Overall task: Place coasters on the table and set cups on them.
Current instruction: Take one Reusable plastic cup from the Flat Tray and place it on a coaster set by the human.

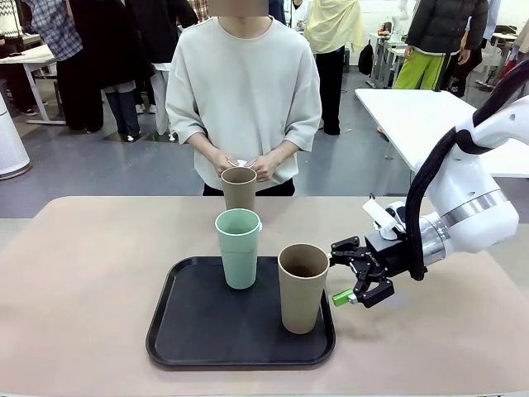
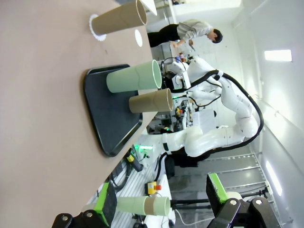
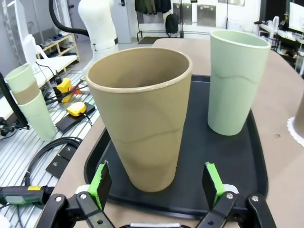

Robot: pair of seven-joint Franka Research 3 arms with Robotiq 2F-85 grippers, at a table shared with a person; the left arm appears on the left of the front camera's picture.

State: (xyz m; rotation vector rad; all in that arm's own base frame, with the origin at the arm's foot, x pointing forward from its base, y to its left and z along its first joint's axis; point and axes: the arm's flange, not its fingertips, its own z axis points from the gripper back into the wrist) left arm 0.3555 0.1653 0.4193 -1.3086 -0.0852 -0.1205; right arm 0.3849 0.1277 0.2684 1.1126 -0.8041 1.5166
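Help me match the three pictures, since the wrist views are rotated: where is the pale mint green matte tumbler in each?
Front view: pale mint green matte tumbler, centre, on the black rectangular tray's far half.
Left wrist view: tumbler upper middle, turned sideways.
Right wrist view: tumbler upper right.
Shared landmark: that tray.

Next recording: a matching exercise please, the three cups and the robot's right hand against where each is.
1 green cup
2 far brown cup
3 near brown cup
4 robot's right hand

A tray, front right corner
B on a coaster, off the tray
C open, at the tray's right edge
D on the tray, far half

Pairs: 1-D, 2-B, 3-A, 4-C
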